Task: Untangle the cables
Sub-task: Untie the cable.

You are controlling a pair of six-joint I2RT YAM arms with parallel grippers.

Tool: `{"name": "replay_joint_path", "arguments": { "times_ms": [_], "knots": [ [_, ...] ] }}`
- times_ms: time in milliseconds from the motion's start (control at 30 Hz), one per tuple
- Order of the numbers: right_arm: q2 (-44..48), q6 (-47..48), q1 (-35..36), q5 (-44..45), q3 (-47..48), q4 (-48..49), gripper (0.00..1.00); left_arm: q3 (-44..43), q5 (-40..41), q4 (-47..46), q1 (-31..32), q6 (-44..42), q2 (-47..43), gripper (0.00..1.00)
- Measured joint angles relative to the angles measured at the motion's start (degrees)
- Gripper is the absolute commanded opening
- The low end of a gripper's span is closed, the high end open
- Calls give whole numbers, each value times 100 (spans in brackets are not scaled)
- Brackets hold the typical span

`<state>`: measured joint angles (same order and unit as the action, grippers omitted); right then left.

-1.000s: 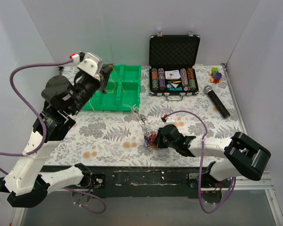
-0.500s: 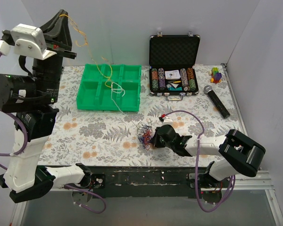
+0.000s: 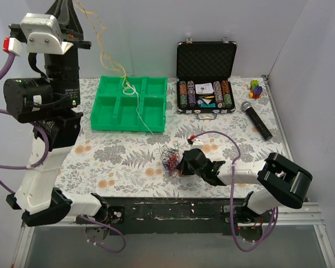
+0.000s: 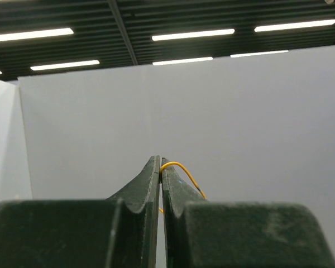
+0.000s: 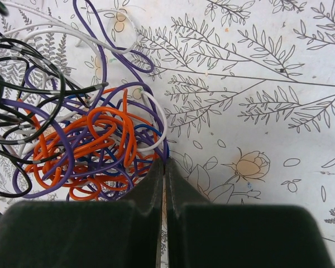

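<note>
My left gripper (image 3: 71, 6) is raised high above the table's left side, shut on a thin yellow cable (image 3: 103, 53). That cable hangs down over the green tray (image 3: 100, 125), where a white cable (image 3: 129, 89) hooks onto it and trails toward the tangle of cables (image 3: 168, 157). In the left wrist view the yellow cable (image 4: 181, 169) loops out of the shut left gripper (image 4: 160, 162). My right gripper (image 3: 180, 166) lies low on the table at the tangle's right edge. In the right wrist view the right gripper (image 5: 164, 162) is shut on a purple cable (image 5: 166, 152) of the orange, purple, white and black tangle (image 5: 89, 139).
An open black case of poker chips (image 3: 205, 84) stands at the back centre. A microphone (image 3: 257, 120) and a small coloured block toy (image 3: 256, 88) lie at the back right. White walls close in the left, back and right sides.
My left arm rose still higher above the table, drawing the yellow cable further up. The right gripper stayed shut at the tangle, shifting slightly left.
</note>
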<state>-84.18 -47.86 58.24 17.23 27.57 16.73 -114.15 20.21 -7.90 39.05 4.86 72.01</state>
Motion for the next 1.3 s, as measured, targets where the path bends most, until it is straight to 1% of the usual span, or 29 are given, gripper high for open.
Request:
{"name": "replay_joint_path", "arguments": {
  "times_ms": [133,267,433,533,700,900,1000,1067,1100,1133,1167,1233,1267,1300],
  "knots": [
    [-72,-109,55,72,0,125,1,-625,15,-407,0,-380,428,0],
    [-133,-181,131,177,0,221,1,-1067,-17,-664,0,-627,605,0],
    [-142,-212,195,306,-11,249,1,-1368,-149,-1016,-7,-905,658,0],
    [-142,-260,214,345,-46,299,1,-1915,-291,-1147,-7,-1060,905,0],
    [-136,-345,227,389,-35,269,1,-1945,-599,-1552,-15,-1447,966,0],
    [-249,-520,264,459,98,140,1,-2103,-1060,-2339,-20,-2181,1272,0],
    [-310,-678,310,538,105,195,1,-2352,-1276,-2610,-20,-2531,1515,0],
    [-313,-817,339,608,81,223,1,-2391,-1351,-2730,-20,-2697,1589,2],
    [-310,-892,358,654,61,249,4,-2350,-1366,-2750,-20,-2761,1589,3],
    [-291,-935,378,695,37,269,16,-2251,-1360,-2774,-20,-2787,1547,3],
    [-221,-964,404,732,13,267,26,-2094,-1338,-2750,-22,-2782,1460,4],
    [68,-922,487,734,-61,52,46,-1547,-1266,-2608,-22,-2671,1150,3],
    [269,-846,535,737,-85,-162,53,-1119,-1228,-2496,-22,-2573,903,3],
    [470,-715,570,741,-74,-444,59,-562,-1204,-2354,-22,-2430,570,3]
  ]
}}
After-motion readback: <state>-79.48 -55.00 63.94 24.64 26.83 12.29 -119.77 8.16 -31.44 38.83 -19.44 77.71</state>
